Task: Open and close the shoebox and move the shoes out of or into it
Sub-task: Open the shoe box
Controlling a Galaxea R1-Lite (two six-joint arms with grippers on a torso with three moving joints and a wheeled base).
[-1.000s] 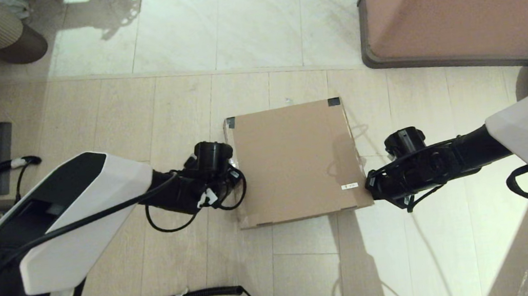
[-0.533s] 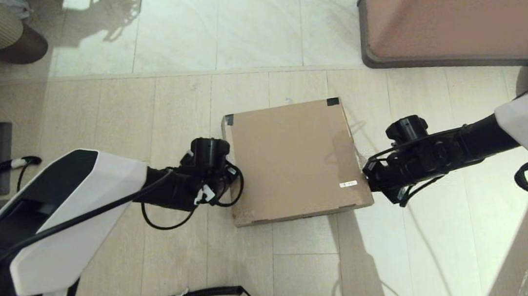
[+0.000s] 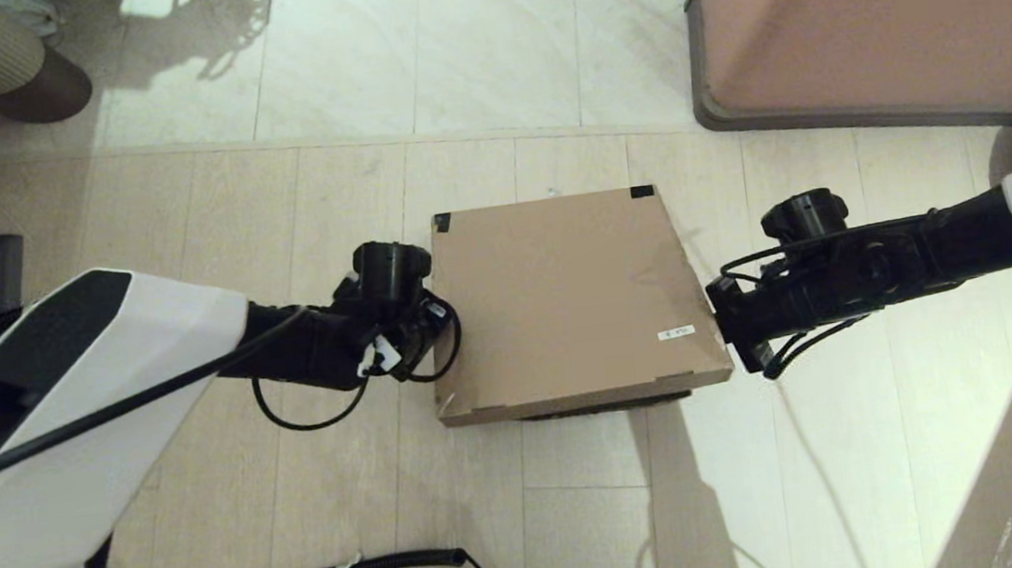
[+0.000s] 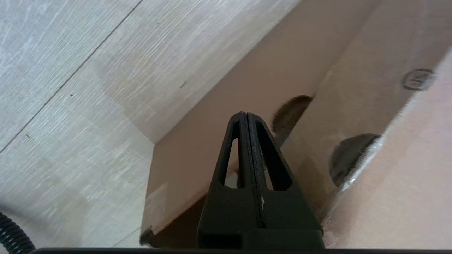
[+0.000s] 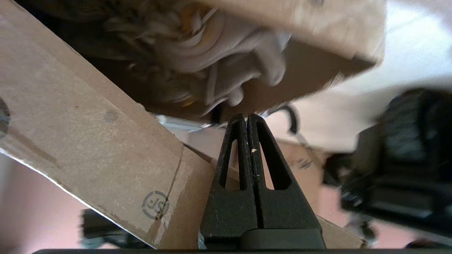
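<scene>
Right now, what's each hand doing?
Left hand: closed, empty, under the shoebox lid's edge.
Right hand: closed, empty, under the lid's opposite edge.

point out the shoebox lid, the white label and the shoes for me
shoebox lid [image 3: 564, 301], head view, middle of its brown top face.
white label [image 3: 676, 333], head view, centre of the sticker near the lid's right front corner.
shoes [image 5: 226, 70], right wrist view, white laced upper under the raised lid.

The brown shoebox [image 3: 569, 301] sits on the floor, lid raised slightly over white shoes [image 5: 226, 63].
</scene>
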